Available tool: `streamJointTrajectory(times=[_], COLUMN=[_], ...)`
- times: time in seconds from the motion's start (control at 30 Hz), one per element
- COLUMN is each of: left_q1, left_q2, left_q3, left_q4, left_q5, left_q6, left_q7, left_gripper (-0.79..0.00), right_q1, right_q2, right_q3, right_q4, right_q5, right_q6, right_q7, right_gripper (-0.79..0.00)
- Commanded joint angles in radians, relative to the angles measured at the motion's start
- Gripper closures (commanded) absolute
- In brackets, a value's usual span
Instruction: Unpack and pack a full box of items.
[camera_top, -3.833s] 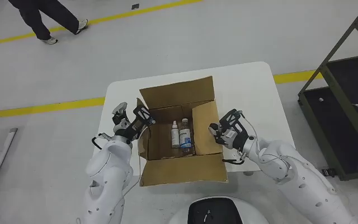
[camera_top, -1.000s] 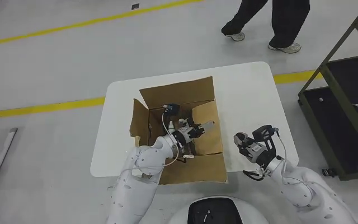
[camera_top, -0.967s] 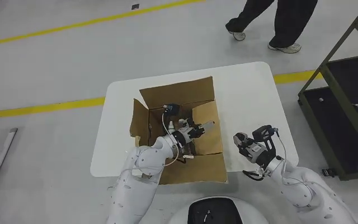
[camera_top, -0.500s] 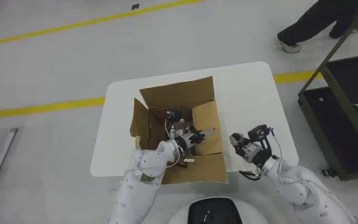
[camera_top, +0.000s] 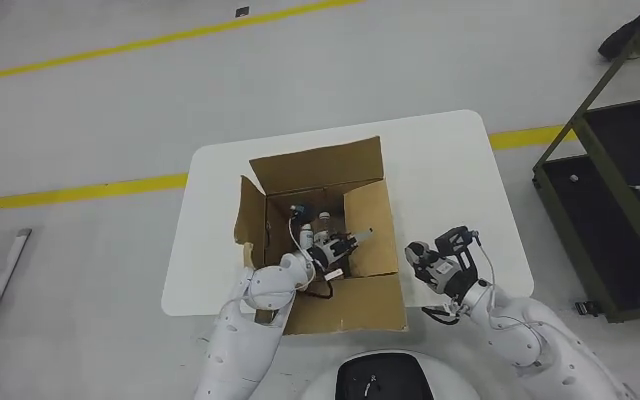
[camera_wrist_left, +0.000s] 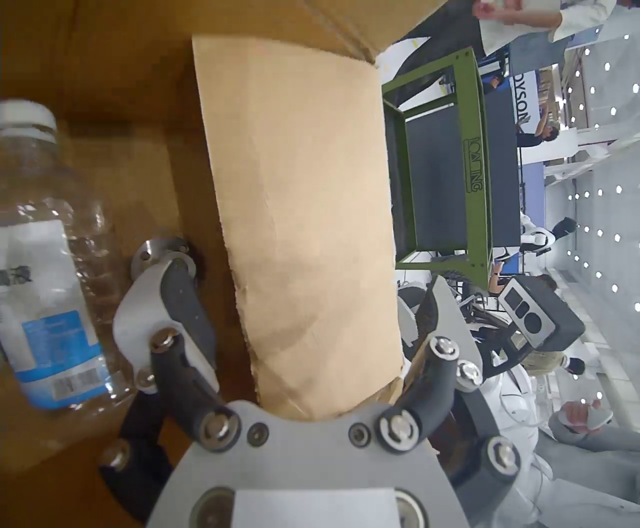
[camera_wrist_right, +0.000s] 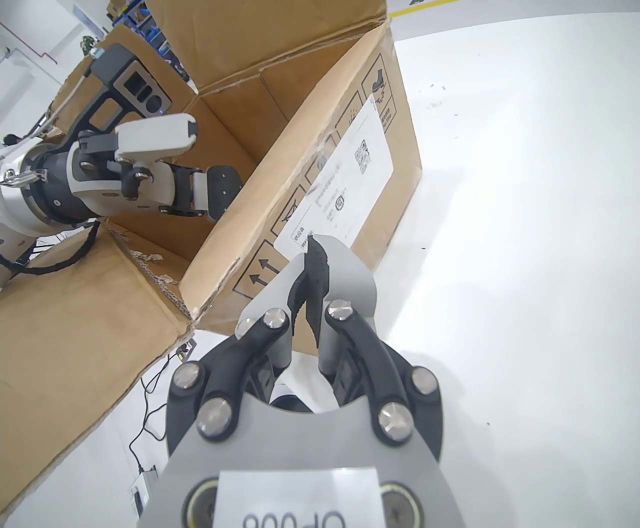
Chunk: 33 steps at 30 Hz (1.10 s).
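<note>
Box (camera_top: 315, 165) holding 2 lying bottles (camera_wrist_left: 45, 280) | left tool (camera_wrist_left: 300, 290) straddling flap (camera_wrist_left: 300, 175), wide | right tool (camera_wrist_right: 310, 260) hovering outside, pinched together, empty

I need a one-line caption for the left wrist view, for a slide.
Open left gripper straddles a box flap; a bottle lies inside.

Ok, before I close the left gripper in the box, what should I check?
1. Left gripper open: ok.
2. Left gripper centred on a bottle: not ok; a cardboard flap sits between its jaws, with the bottle off to one side.
3. Bottle cap on: ok.
4. Right gripper clear of the box: ok; it is shut, over the table, outside the box wall.
5. Bottle's far side free: cannot tell.
</note>
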Motion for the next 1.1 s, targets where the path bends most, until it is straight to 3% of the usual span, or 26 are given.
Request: streamJointTrajectory(times=[0.0,0.27,0.5,0.53,0.57,0.6,0.63,0.7,0.73,0.77,0.8,0.9,0.97,1.03,1.07], left_q1=[-0.006,-0.027,-0.02,-0.021,-0.022,-0.025,-0.029,-0.042,-0.051,-0.06,-0.069,-0.109,-0.14,-0.17,-0.184], left_q2=[-0.002,-0.007,-0.009,-0.009,-0.009,-0.009,-0.009,-0.011,-0.011,-0.012,-0.015,-0.024,-0.032,-0.042,-0.047], left_q3=[0.008,0.022,0.006,0.005,0.004,0.003,0.004,0.01,0.014,0.021,0.031,0.065,0.097,0.134,0.152], left_q4=[0.011,0.024,-0.027,-0.038,-0.045,-0.056,-0.068,-0.088,-0.094,-0.098,-0.102,-0.09,-0.074,-0.054,-0.042], left_q5=[-0.007,-0.067,-0.194,-0.202,-0.21,-0.217,-0.221,-0.228,-0.224,-0.223,-0.235,-0.258,-0.276,-0.29,-0.301], left_q6=[0.004,0.004,-0.011,-0.016,-0.019,-0.023,-0.03,-0.046,-0.057,-0.068,-0.077,-0.106,-0.129,-0.153,-0.166], left_q7=[0.005,-0.015,-0.027,-0.03,-0.03,-0.029,-0.029,-0.03,-0.028,-0.024,-0.026,-0.025,-0.029,-0.028,-0.027], left_gripper=[-0.785,-0.785,-0.785,-0.785,-0.785,-0.785,-0.785,-0.785,-0.785,-0.785,-0.785,-0.785,-0.785,-0.785,-0.785], right_q1=[0.004,0.026,0.032,0.029,0.027,0.023,0.018,0.006,-0.001,-0.009,-0.018,-0.045,-0.057,-0.065,-0.069], right_q2=[-0.001,-0.005,-0.006,-0.006,-0.005,-0.005,-0.004,-0.001,0.0,0.001,0.003,0.006,0.008,0.009,0.01], right_q3=[-0.004,-0.026,-0.019,-0.013,-0.006,0.006,0.02,0.055,0.073,0.095,0.118,0.184,0.226,0.263,0.279], right_q4=[0.002,0.014,0.013,0.007,0.003,-0.004,-0.016,-0.037,-0.048,-0.062,-0.074,-0.105,-0.113,-0.113,-0.112], right_q5=[0.001,0.014,0.022,0.032,0.035,0.04,0.055,0.083,0.102,0.128,0.154,0.265,0.349,0.443,0.478], right_q6=[-0.002,-0.006,-0.002,0.0,0.004,0.014,0.02,0.035,0.042,0.051,0.057,0.074,0.075,0.066,0.062], right_q7=[0.002,0.013,0.009,0.005,0.003,0.001,-0.004,-0.007,-0.002,-0.002,0.001,0.021,0.039,0.057,0.066], right_gripper=[0.0,0.0,0.0,-0.04,-0.209,-0.329,-0.382,-0.391,-0.533,-0.597,-0.597,-0.693,-0.677,-0.745,-0.733])
